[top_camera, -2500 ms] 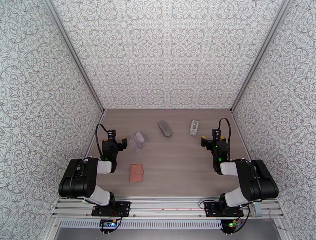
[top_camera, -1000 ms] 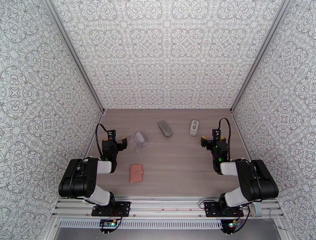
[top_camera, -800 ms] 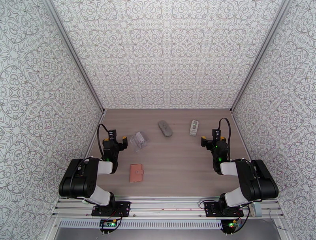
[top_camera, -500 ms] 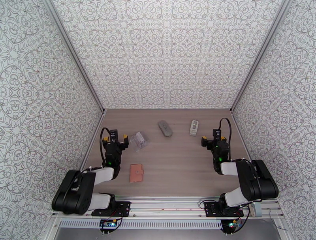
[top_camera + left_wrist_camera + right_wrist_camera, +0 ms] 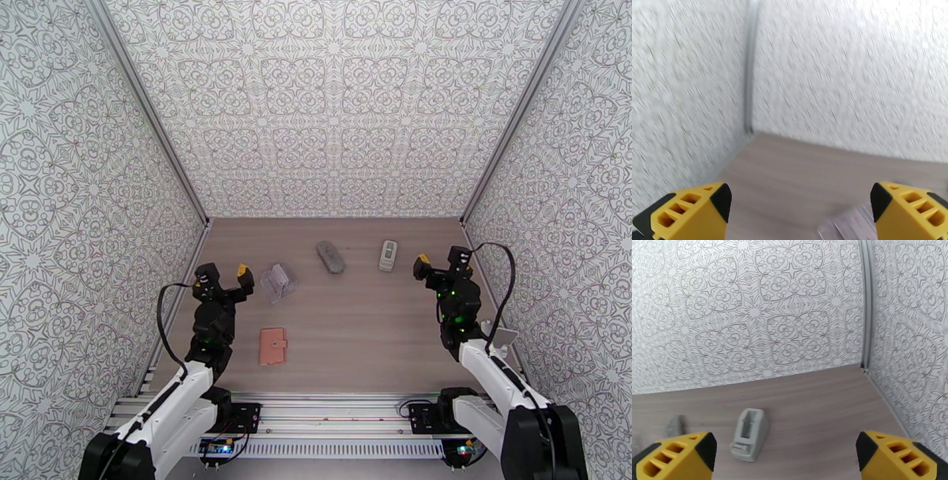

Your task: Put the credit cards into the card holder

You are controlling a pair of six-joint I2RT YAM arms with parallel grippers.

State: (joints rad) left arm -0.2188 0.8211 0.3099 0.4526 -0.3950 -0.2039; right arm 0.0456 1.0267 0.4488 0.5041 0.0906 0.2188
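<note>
No loose credit cards show; they are hidden or out of view. A clear plastic stand (image 5: 276,282) sits left of centre, and its corner (image 5: 853,225) shows blurred in the left wrist view. A salmon-pink flat wallet with a tab (image 5: 272,346) lies nearer the front. I cannot tell which of the two is the card holder. My left gripper (image 5: 225,276) hovers open just left of the clear stand, with nothing between its yellow fingers (image 5: 695,209). My right gripper (image 5: 441,260) is open and empty at the right, its fingers (image 5: 679,455) near a small grey-white gadget (image 5: 749,434).
A grey oblong object (image 5: 330,256) lies at the back centre. The grey-white gadget (image 5: 387,255) lies to its right. Patterned walls close off the wooden table (image 5: 355,331) on the left, back and right, and a rail runs along the front edge.
Both arms have unfolded and reached out from their bases. The left gripper rose beside the clear stand. The right gripper moved back and to the right. Both stayed open, and no object moved.
</note>
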